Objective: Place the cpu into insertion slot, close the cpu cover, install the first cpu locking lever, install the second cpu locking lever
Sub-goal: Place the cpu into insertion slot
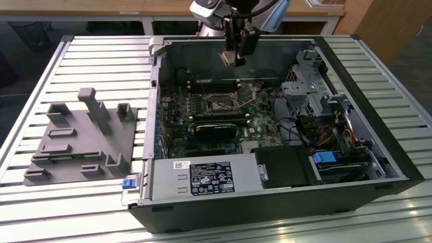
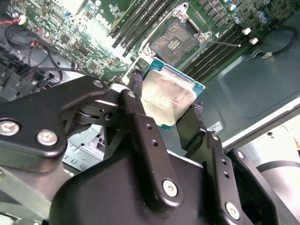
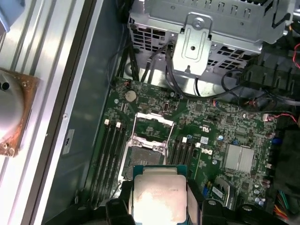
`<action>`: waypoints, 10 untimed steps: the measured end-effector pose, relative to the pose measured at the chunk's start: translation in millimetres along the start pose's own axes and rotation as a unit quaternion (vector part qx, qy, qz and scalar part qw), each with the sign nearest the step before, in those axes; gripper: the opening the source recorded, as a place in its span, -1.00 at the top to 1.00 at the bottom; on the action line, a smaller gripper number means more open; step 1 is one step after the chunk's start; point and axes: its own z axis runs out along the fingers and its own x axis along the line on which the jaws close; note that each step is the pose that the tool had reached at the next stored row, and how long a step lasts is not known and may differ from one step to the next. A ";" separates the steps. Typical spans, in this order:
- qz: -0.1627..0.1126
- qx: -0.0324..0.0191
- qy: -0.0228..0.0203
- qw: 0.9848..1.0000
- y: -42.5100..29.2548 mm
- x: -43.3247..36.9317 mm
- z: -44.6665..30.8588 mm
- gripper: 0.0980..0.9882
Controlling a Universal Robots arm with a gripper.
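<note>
- The cpu (image 2: 171, 104) isn't seated yet: the insertion slot (image 1: 219, 104), mid-board in the open computer case (image 1: 270, 212), lies bare, its pin grid showing.
- The cpu cover (image 3: 153, 127) looks swung up, clear of the slot.
- Farther back and higher, the gripper (image 2: 166, 93) pinches the cpu by two opposite edges.
- Placing is the step in hand, I'd judge. It calls for squaring the cpu over the insertion slot, then a flat, gentle descent.

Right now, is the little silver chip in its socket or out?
Out. The chip is clamped between the jaws, up in the air, and the socket beyond it lies bare.
</note>
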 end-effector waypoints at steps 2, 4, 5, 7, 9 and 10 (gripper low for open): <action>0.010 0.000 -0.001 1.000 0.0 0.0 0.4 0.00; 0.019 0.000 -0.003 1.000 -0.1 0.0 0.7 0.00; 0.024 0.000 -0.003 1.000 -0.1 0.0 0.9 0.00; 0.033 0.000 -0.004 0.999 -0.1 0.0 1.2 0.00; 0.039 0.000 -0.005 0.999 -0.1 0.0 1.7 0.00; 0.041 0.000 -0.005 0.999 -0.1 0.0 2.0 0.00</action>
